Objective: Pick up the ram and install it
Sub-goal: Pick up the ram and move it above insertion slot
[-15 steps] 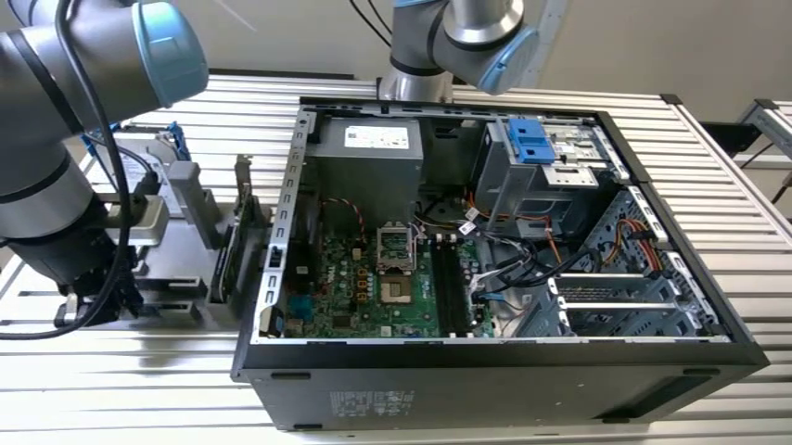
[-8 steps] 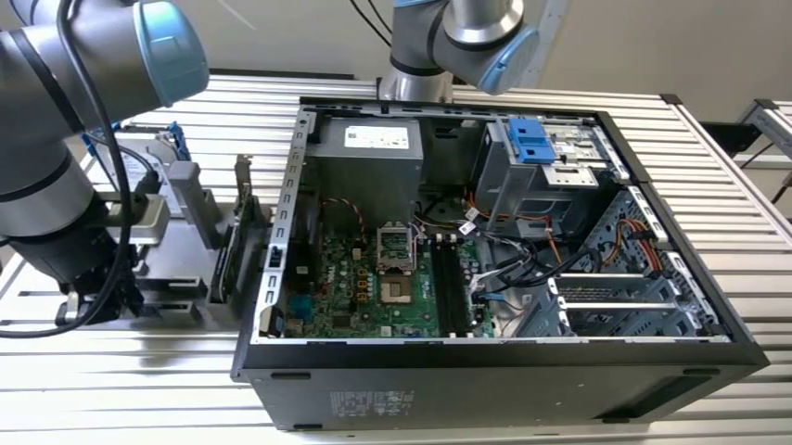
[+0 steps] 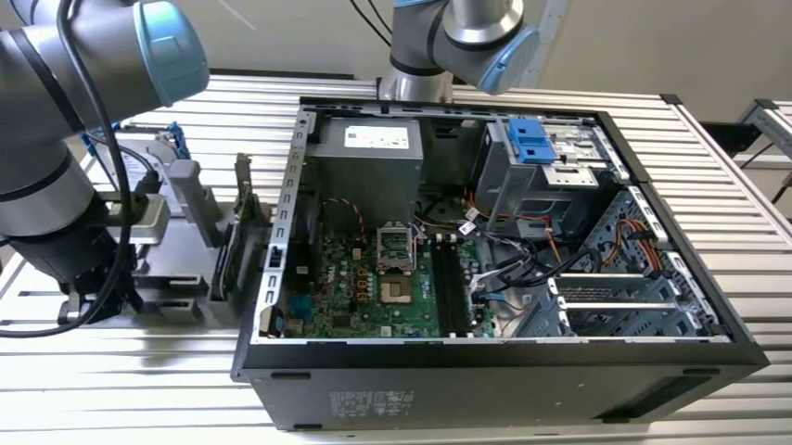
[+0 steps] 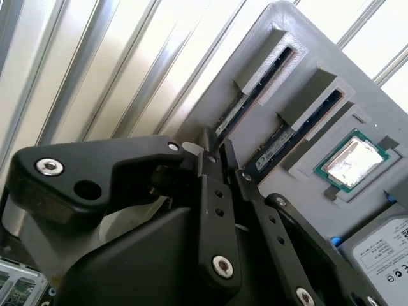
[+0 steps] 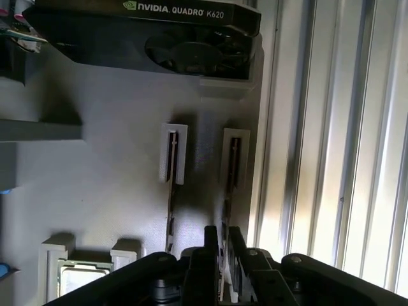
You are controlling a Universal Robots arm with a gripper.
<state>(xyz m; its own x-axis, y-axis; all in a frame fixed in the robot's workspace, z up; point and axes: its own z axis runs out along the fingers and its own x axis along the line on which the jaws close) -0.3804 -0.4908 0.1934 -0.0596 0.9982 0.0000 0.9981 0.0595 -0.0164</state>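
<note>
- Gripper fingers are standing narrow in both wrist views, closing on the ram with one black finger on each face of the stick.
- We are reading the gap between the fingers as no wider than the board itself; the gripper is meeting the ram near the stick's middle.
- The ram is sitting edge-up in a slot of the grey holder tray, in the slot nearest the tray's outer edge, just beside the slatted table.
- We are seeing a second memory stick standing in the neighbouring slot, parallel to the ram and apart from the fingers.
- A processor chip is lying in a recess beyond the second stick, and a silver hard drive is lying near it.
- A black expansion card with a fan is resting at the far end of the tray in the first wrist view.
- In the exterior view, the arm is reaching down at the exterior view's left, over the tray, beside the open computer case.
- Inside the case, the motherboard is lying face-up, well apart from the ram.
</note>
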